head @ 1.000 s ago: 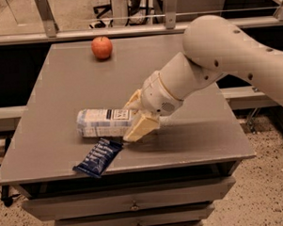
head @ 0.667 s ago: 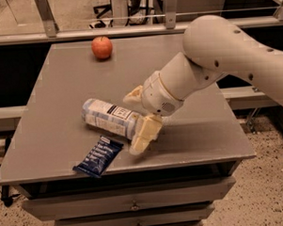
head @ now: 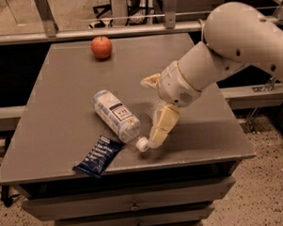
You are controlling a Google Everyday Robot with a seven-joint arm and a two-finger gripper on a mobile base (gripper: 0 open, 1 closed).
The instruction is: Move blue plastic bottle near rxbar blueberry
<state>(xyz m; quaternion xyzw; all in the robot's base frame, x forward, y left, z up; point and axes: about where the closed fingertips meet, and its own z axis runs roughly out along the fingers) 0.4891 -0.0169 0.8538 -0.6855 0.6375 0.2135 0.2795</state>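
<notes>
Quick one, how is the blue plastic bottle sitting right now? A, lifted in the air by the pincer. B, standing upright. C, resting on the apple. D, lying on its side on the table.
D: the blue plastic bottle lies on its side on the table, white cap toward the front edge near the rxbar blueberry, with the open pincer just right of it.

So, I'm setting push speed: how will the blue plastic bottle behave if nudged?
Lying on its side, the blue plastic bottle likely rolls or pivots rather than sliding straight. Its clear neck shows no liquid, so probably light. The open gripper sits by its cap; a push there would likely spin it.
</notes>
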